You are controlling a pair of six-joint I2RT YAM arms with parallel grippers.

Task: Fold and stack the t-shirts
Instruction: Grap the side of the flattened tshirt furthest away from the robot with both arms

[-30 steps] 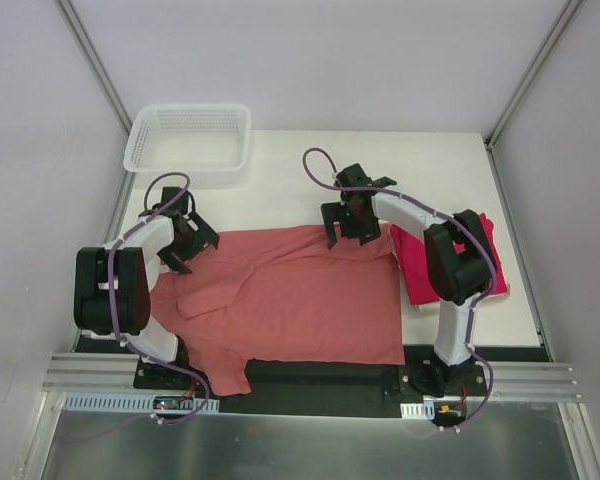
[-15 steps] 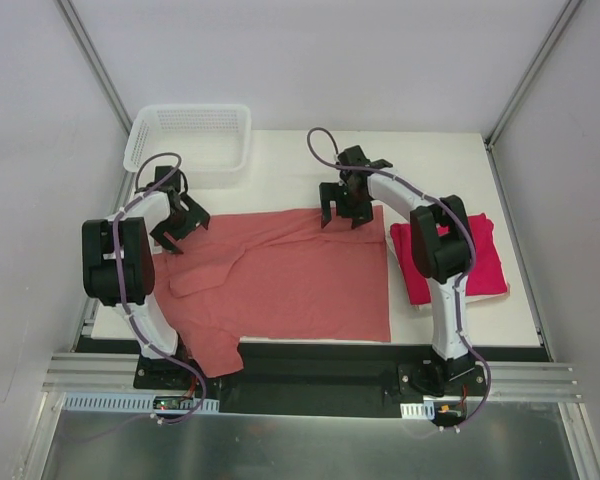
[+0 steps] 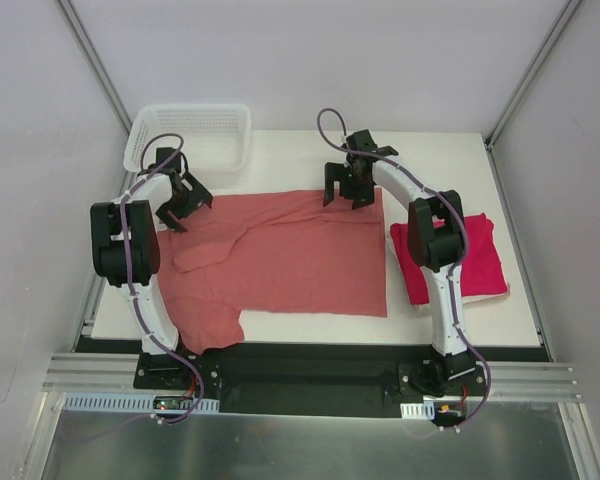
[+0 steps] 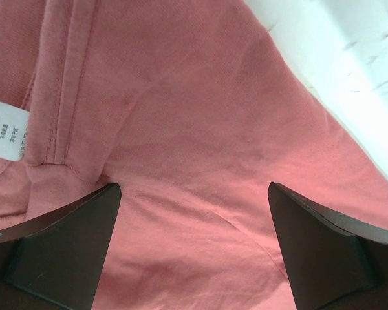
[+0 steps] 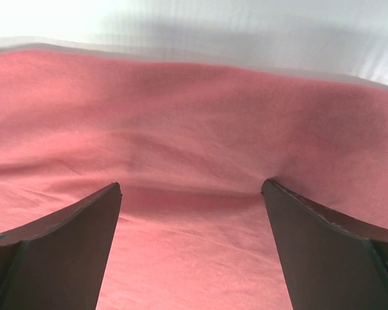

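On the table, a salmon-pink tee (soft, creased knit) lies spread.

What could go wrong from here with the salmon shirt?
The left gripper and right gripper have open fingers over the salmon t-shirt, not pinching it, so it may slip when pulled. Its near-left corner hangs past the table edge and could snag. The creased sleeve may get trapped in a fold.

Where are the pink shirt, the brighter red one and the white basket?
salmon-pink t-shirt [image 3: 300, 265]: top view, middle of its spread body.
crimson-magenta t-shirt [image 3: 480, 262]: top view, its folded top face.
white mesh basket [image 3: 195, 140]: top view, its bare floor.
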